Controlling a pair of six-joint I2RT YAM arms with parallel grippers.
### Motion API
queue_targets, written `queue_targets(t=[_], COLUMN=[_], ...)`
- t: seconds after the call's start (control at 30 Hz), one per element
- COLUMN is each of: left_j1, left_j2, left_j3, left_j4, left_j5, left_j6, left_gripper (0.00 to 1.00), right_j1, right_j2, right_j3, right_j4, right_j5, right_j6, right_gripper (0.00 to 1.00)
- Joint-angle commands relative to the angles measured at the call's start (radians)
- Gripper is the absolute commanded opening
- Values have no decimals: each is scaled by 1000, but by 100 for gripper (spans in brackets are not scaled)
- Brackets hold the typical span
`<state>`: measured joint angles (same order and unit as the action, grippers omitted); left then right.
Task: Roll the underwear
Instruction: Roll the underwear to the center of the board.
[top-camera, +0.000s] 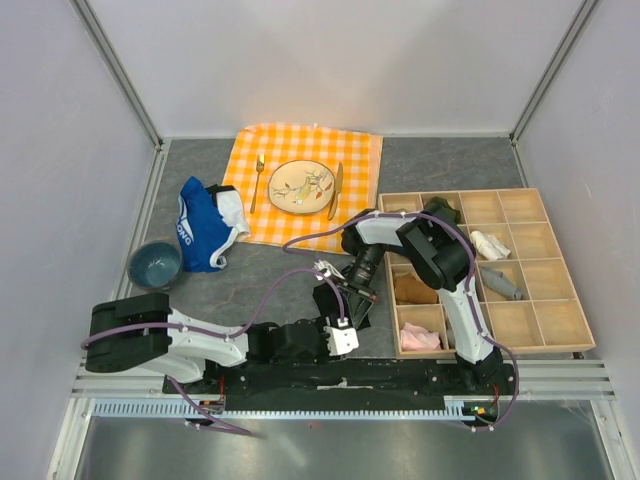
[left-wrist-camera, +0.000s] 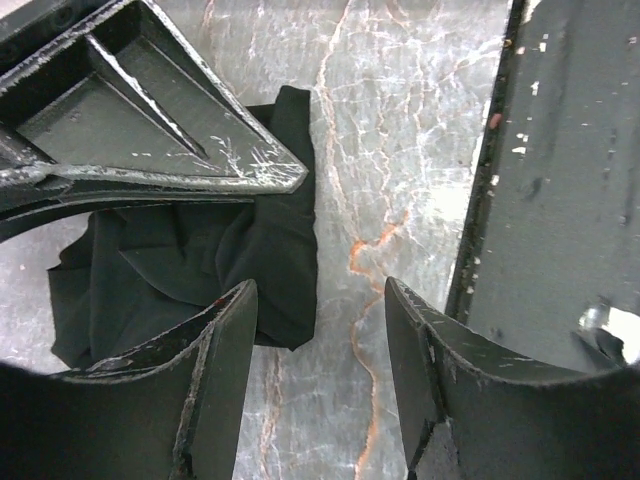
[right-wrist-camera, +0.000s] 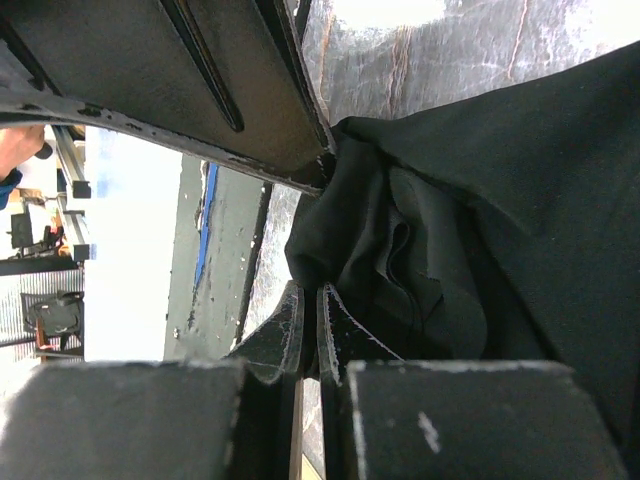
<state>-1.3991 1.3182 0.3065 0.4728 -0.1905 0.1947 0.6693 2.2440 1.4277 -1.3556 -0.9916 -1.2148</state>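
Note:
The underwear is a crumpled heap of black fabric on the marbled grey table, left of centre in the left wrist view. My left gripper stands open at its right side, with the fabric's right edge between its fingers; the left finger overlaps the fabric's lower right corner. My right gripper is shut, its tips pinching a bunched fold of the underwear. Its finger reaches across the heap from the top left. In the top view both grippers meet in front of the arm bases and hide most of the fabric.
A blue garment with white trim and a grey-blue bowl lie at the left. An orange checked cloth carries a plate, fork and knife. A wooden compartment tray holding small items stands at the right. The dark base rail runs close by.

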Motion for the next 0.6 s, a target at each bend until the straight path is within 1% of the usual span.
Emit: queue_targets(t=[0.0, 0.2, 0.3, 0.43, 0.57], left_j1=[-8, -11, -26, -34, -34], left_j2=[54, 81, 29, -62, -77], left_j3=[57, 62, 40, 29, 32], left_j4=[55, 66, 92, 86, 67], left_j5=[-113, -159, -144, -125, -95], left_j6=[80, 80, 98, 120, 135], left_gripper=[60, 59, 59, 59, 59], right_j1=[-2, 0, 0, 0, -2], right_j2=[23, 26, 29, 29, 26], right_j3=[19, 16, 17, 19, 19], right_j4=[-65, -65, -65, -63, -63], right_j5=[4, 7, 8, 10, 8], right_j6=[-48, -52, -51, -49, -51], right_gripper=[6, 6, 6, 6, 6])
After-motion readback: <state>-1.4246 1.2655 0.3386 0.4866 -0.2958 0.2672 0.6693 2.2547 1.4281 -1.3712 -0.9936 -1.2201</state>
